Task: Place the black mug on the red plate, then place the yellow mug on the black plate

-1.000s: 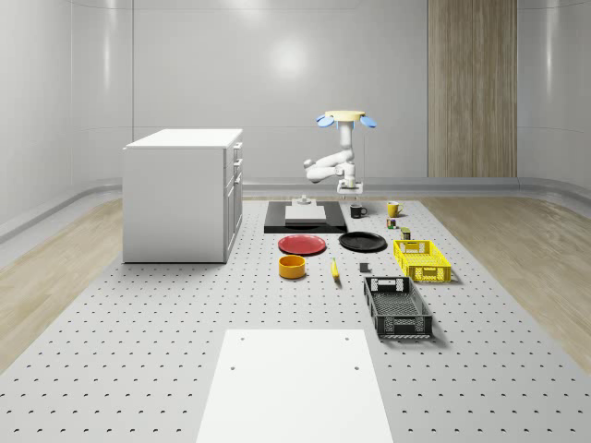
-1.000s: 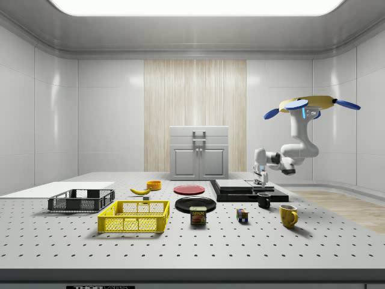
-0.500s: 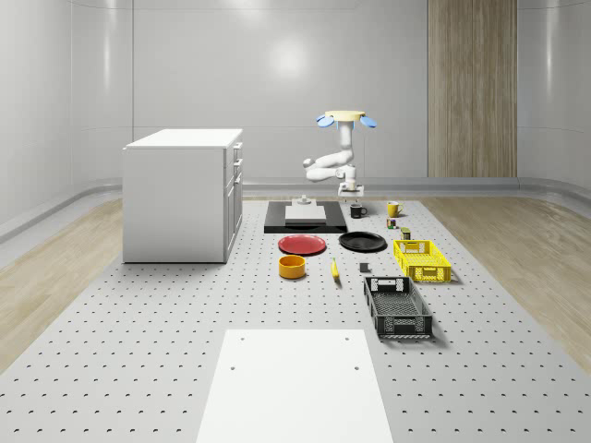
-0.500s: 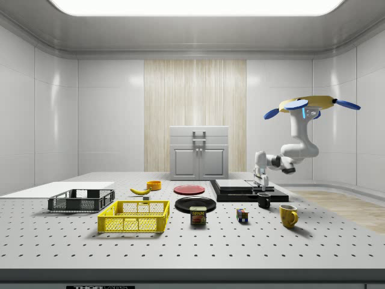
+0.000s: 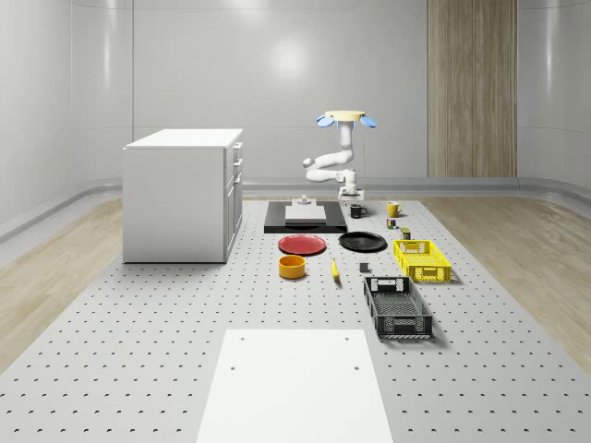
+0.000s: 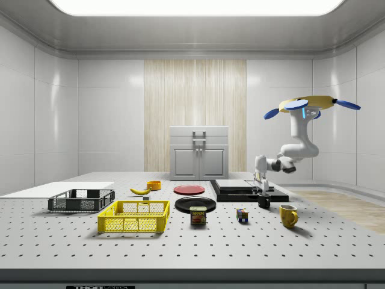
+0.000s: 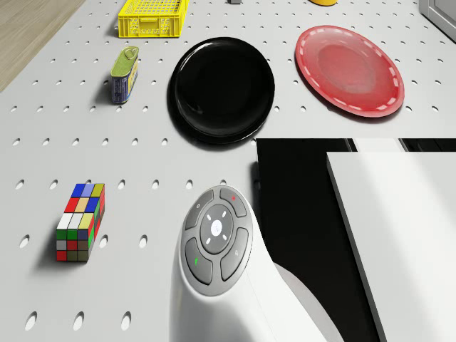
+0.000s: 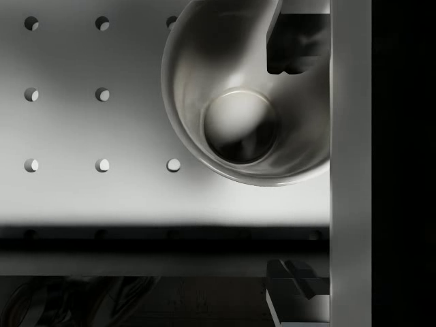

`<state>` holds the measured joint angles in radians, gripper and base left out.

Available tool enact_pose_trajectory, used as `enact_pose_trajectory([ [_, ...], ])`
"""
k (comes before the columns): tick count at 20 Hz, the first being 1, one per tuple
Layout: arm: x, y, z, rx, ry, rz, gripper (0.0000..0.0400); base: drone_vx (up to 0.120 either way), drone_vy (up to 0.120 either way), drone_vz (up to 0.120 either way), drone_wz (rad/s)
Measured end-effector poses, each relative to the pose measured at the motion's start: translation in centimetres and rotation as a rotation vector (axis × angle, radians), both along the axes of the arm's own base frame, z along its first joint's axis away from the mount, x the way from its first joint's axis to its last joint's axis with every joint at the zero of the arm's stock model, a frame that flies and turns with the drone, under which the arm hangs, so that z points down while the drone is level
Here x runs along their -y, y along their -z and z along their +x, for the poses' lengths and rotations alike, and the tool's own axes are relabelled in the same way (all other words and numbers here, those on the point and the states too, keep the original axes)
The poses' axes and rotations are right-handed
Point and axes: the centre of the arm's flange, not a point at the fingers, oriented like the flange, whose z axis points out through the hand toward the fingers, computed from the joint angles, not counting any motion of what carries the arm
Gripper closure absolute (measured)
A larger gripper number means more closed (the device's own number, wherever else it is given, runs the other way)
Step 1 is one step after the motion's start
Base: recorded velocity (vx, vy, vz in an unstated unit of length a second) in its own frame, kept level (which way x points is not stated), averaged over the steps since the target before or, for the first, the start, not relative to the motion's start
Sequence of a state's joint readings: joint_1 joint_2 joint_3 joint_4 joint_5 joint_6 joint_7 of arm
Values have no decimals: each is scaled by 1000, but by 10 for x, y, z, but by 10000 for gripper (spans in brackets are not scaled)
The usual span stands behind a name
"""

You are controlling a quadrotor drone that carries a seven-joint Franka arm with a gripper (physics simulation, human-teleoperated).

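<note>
The black mug (image 5: 356,211) (image 6: 263,200) stands on the table beside the black slab (image 5: 305,221). In the wrist view I look straight down into the black mug (image 8: 248,95). My gripper (image 8: 294,163) (image 5: 351,197) (image 6: 261,182) is open just above it, one fingertip (image 8: 293,41) over the mug's inside, the other outside its wall. The drone (image 5: 343,117) (image 6: 310,105) hovers high behind the mug. The yellow mug (image 5: 393,209) (image 6: 288,215) stands to the whole-scene view's right of the black one. The red plate (image 5: 303,245) (image 7: 349,70) and black plate (image 5: 362,242) (image 7: 222,89) lie nearer, side by side.
A white cabinet (image 5: 183,194) stands at the whole-scene view's left. A yellow basket (image 5: 422,259) and black basket (image 5: 397,306) line the right. An orange bowl (image 5: 292,267), a banana (image 5: 334,269), a Rubik's cube (image 7: 80,221) and a can (image 7: 125,73) lie around the plates.
The arm has lowered the gripper closer to the black mug. The drone has stayed in place, and the mugs and plates have not moved.
</note>
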<state>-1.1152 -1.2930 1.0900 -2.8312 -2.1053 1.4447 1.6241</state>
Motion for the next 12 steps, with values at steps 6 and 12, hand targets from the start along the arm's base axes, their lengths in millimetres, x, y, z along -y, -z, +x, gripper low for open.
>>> enact_pose_trajectory([
  [6,0,-5,-8,0,0,0,0,0,0,0,0],
  [12,0,-7,-5,0,0,0,0,0,0,0,0],
])
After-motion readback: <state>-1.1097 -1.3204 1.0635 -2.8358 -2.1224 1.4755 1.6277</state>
